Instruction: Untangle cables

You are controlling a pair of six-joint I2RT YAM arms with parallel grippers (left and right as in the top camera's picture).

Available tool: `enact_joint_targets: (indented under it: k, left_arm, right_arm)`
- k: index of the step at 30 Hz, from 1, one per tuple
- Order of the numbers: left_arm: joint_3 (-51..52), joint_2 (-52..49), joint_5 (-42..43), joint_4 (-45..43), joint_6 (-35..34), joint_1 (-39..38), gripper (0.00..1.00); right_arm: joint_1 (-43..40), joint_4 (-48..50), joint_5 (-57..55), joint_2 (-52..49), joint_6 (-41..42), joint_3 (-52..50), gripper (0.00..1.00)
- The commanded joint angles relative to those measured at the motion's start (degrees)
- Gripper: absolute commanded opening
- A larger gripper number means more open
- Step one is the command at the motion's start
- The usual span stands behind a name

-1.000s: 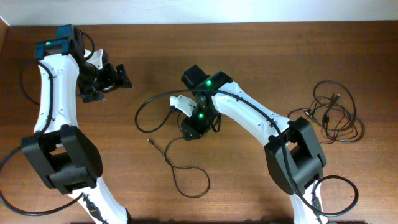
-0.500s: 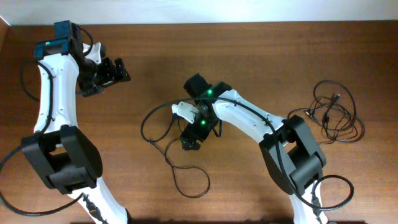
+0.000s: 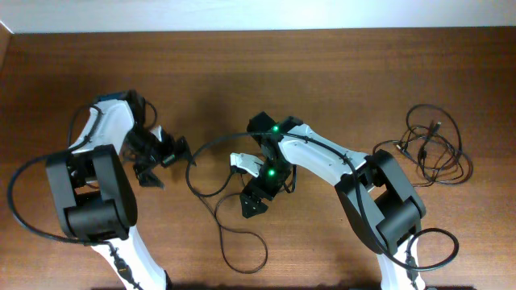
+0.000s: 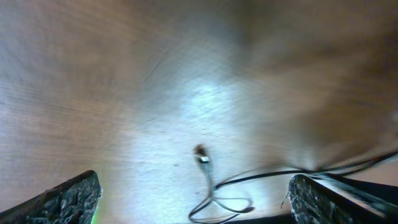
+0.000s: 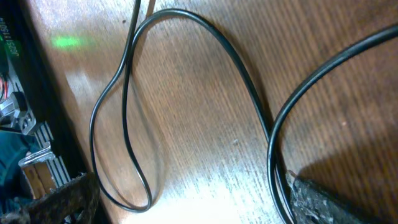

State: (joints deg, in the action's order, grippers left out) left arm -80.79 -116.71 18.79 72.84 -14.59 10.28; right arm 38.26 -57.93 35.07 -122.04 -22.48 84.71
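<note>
Right tool (image 3: 252,203), jaws apart, over looped cable (image 5: 239,65).

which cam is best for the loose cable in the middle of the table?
Overhead: the loose cable shows most of its run. Right wrist gives only a close loop; left wrist a blurred plug end.

Thin blk loose cable (image 3: 220,234) sprawled mid-table w/ open loop, tangled blk cable bundle (image 3: 431,149) heaped far right

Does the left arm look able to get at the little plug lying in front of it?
Probably yes: the left hand is open, and the plug lies in plain view just ahead of it, with nothing in between.
</note>
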Motion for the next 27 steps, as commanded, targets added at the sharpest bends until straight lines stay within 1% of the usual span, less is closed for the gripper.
enact_joint_targets:
  k: [1, 2, 3, 5, 8, 10, 12, 14, 16, 18, 21, 23, 24, 26, 27]
  left_arm:
    - [3.5, -0.1, -2.0, 0.2, 2.0, -0.2, 0.99]
    - [3.7, 0.0, 3.0, 0.2, 9.0, -0.4, 0.99]
    - [3.7, 0.5, 6.5, 0.1, 13.2, -0.5, 0.99]
    - [4.4, 4.5, 6.5, -1.7, 13.1, -0.2, 0.99]
    - [11.2, 17.5, 5.9, -8.0, 12.9, -0.1, 0.99]
    - [20.2, 27.2, 5.2, -14.5, 12.6, -0.1, 0.99]
    - [29.4, 32.8, 5.2, -19.5, 11.1, -0.1, 0.99]
    - [35.1, 33.5, 5.2, -23.0, 7.5, -0.1, 0.99]
    - [39.2, 32.1, 5.3, -27.3, 3.1, -0.1, 0.99]
    - [39.5, 30.3, 5.3, -26.8, 3.1, -0.6, 0.99]
    - [39.5, 29.2, 5.3, -26.3, 3.5, -3.8, 0.99]
    - [39.3, 29.2, 5.2, -27.0, 5.9, -6.9, 0.99]
    - [39.0, 29.2, 4.0, -27.3, 6.9, -7.2, 0.99]
    - [38.6, 29.2, 2.4, -28.4, 6.1, -7.1, 0.99]
    - [37.7, 29.2, 2.4, -27.1, 4.8, -7.1, 0.99]
  right_arm:
    - [0.4, -0.4, -1.2, -1.2, 0.2, -1.6, 0.99]
    - [0.4, -0.3, -1.2, -1.2, 0.2, -1.6, 0.99]
    - [0.4, -0.2, -1.2, -1.2, 0.2, -1.6, 0.99]
    - [0.4, -0.4, -1.2, -1.2, 0.2, -1.6, 0.99]
    - [0.4, -0.4, -1.2, -1.2, 0.2, -1.6, 0.99]
    - [0.3, -0.4, -2.1, -1.2, 0.2, -1.6, 0.99]
    - [0.3, -0.9, -3.8, -1.2, 0.4, -1.6, 0.99]
    - [0.6, -1.5, -3.8, -1.2, 0.4, -1.6, 0.99]
    - [1.8, -1.7, -3.7, -1.2, -0.9, -1.6, 0.99]
    - [3.1, -1.9, -3.8, -1.2, -1.1, -1.6, 0.99]
    - [3.8, -1.2, -3.8, -1.2, -1.1, -1.6, 0.99]
    - [3.7, -1.2, -3.8, -1.2, -1.1, -1.6, 0.99]
    - [3.7, -1.3, -3.8, -1.2, -1.1, -1.6, 0.99]
    - [3.7, -1.5, -3.8, -1.2, -1.1, -1.6, 0.99]
    - [3.7, -1.5, -3.8, -1.2, -1.1, -1.6, 0.99]
